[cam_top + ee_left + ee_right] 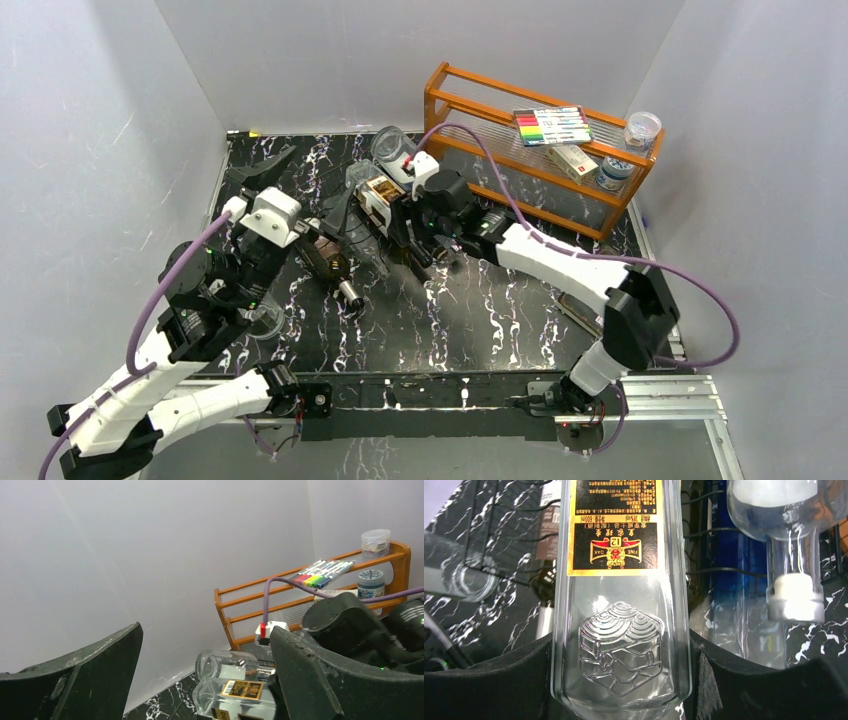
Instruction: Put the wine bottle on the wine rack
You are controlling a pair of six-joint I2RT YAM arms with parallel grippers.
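Observation:
My right gripper [621, 677] is shut on a clear square wine bottle [621, 605] with a gold and black label, gripping it near its shoulder. The bottle lies lengthwise over the thin black wires of the wine rack [499, 555]. In the top view this gripper [408, 228] and bottle [380, 195] are at the table's middle back; the rack is hard to make out there. My left gripper [305, 190] is open and empty, just left of the bottles. Its view shows the labelled bottle [240, 692] low between the wide-apart fingers [100, 670].
A round clear bottle with a white cap [794, 590] lies in the rack right of the held one. A dark brown bottle [330, 262] lies on its left. The orange wooden shelf [540, 175] at back right carries markers [552, 126], a box and two jars.

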